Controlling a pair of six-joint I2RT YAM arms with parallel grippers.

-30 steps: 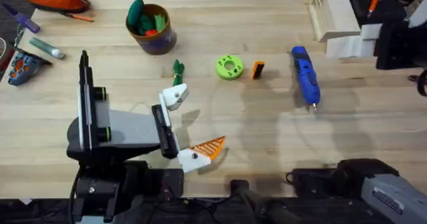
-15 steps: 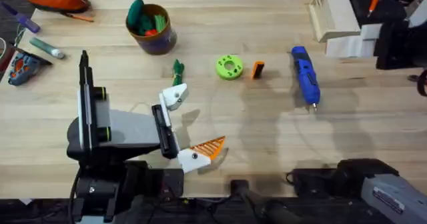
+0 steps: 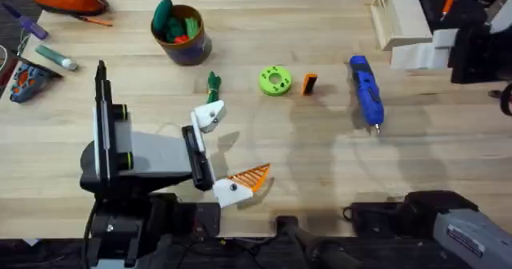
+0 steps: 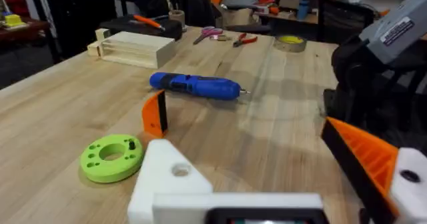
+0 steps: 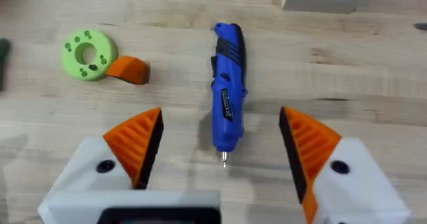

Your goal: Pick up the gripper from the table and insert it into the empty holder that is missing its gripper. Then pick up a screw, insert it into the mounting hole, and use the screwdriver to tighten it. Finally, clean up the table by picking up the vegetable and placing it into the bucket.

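**Orange finger lay between both arms, nearer the right arm's view**

The gripper [image 3: 309, 84], the loose orange finger, stood on the table [image 3: 320, 157] just beside the lime-green disc [image 3: 274, 81], with the blue screwdriver [image 3: 366, 91] a little further toward the right side. Seen from the right wrist, the finger [image 5: 128, 70] lay ahead and off to one side of the right gripper [image 5: 220, 134], its long axis running crosswise to the screwdriver [image 5: 227, 94], whose tip pointed back at the jaws. Right jaws stood spread wide, both orange pads in place, holding nothing.

The left gripper [image 3: 222, 150] rested low over the near table edge. One side was the holder [image 3: 210, 115], a bare white mount with an open screw hole; the other carried its orange wedge. Jaws spread, empty. From the left wrist the finger [image 4: 155, 113] stood upright just beyond the bare holder [image 4: 175, 177].

Judgement: the right arm must fetch the finger and carry it across to the left's empty mount.

Vegetable [image 3: 213, 83] lay near the holder; bucket [image 3: 182, 34] further back
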